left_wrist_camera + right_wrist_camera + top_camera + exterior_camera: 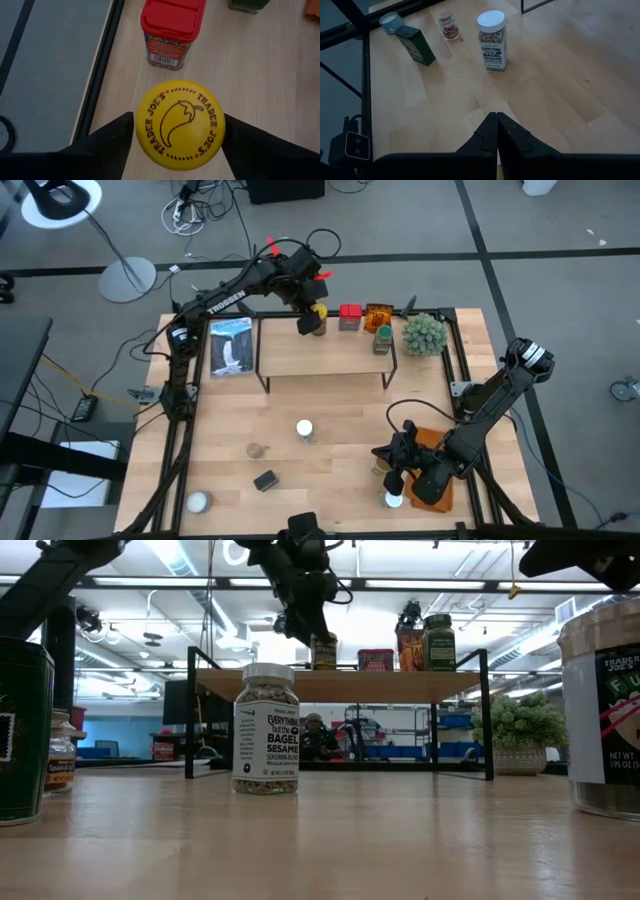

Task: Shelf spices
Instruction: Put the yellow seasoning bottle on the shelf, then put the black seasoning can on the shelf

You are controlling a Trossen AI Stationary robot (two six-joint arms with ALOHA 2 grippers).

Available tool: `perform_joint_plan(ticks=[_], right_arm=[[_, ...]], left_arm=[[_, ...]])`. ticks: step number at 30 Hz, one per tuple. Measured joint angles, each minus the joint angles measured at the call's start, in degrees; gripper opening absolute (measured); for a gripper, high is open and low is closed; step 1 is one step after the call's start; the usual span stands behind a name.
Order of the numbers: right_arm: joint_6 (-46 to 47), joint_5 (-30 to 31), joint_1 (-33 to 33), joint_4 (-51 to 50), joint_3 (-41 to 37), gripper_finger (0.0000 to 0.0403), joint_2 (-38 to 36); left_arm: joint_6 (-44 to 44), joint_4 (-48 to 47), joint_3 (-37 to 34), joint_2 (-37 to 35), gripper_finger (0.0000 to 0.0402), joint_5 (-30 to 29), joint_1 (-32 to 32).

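Note:
The light-wood shelf (325,352) (340,686) stands at the table's far side. On it are a red box (349,317) (172,30), an orange packet (378,317) and a green-lidded jar (382,340). My left gripper (179,127) is over the shelf's far left part, around a yellow-lidded jar (318,316) (323,650). On the table stand a white-lidded bagel-seasoning jar (305,430) (492,40), a small jar (256,450), a dark tin (264,480) and another white-lidded jar (393,498). My right gripper (496,125) is shut and empty, well above the table's near right. My left gripper comes from above, pointing down, with one finger (117,135) on each side of the yellow-lidded jar, just under its lid (180,125). The jar stands upright. In the low view its base (323,667) looks level with the shelf top; the lid hides the pads.
A spiky green plant (423,333) stands right of the shelf, and a blue-white packet (230,347) lies left of it. An orange-brown cloth (432,480) lies under the right arm. A round blue-white tin sits near the table's near left corner.

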Motion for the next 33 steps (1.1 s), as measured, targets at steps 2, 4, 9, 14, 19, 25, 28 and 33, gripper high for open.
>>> perform_joint_plan(ticks=[2,4,9,14,19,25,28,33], right_arm=[[0.00,0.00,0.00,0.00,0.00,0.0003,0.00],[0.00,0.00,0.00,0.00,0.00,0.0005,0.00],[0.00,0.00,0.00,-0.01,0.00,0.0004,0.00],[0.00,0.00,0.00,-0.06,0.00,0.0002,0.00],[0.00,0.00,0.00,-0.24,0.00,0.0006,0.00],[0.01,0.02,0.00,-0.52,0.00,0.0002,0.00],[0.01,-0.02,0.05,-0.53,0.00,0.0001,0.00],[0.02,-0.07,0.13,-0.52,0.00,0.0004,0.00]], left_arm=[[0.02,-0.01,0.00,0.00,0.0302,-0.01,0.00],[0.09,0.01,0.00,-0.02,0.0310,-0.01,0.00],[0.13,-0.60,-0.04,-0.37,0.0316,-3.41,-0.02],[0.13,-1.93,-0.04,-2.37,0.0317,-5.17,0.07],[-0.34,-4.98,-0.04,-5.07,0.0317,-5.03,-0.75],[-1.56,-5.83,-1.64,-8.28,0.0317,-2.72,-4.39],[-2.27,-1.86,-5.86,-11.35,0.0317,-2.65,-7.54],[-6.13,8.27,-20.06,-20.53,0.0317,-9.82,-13.44]])
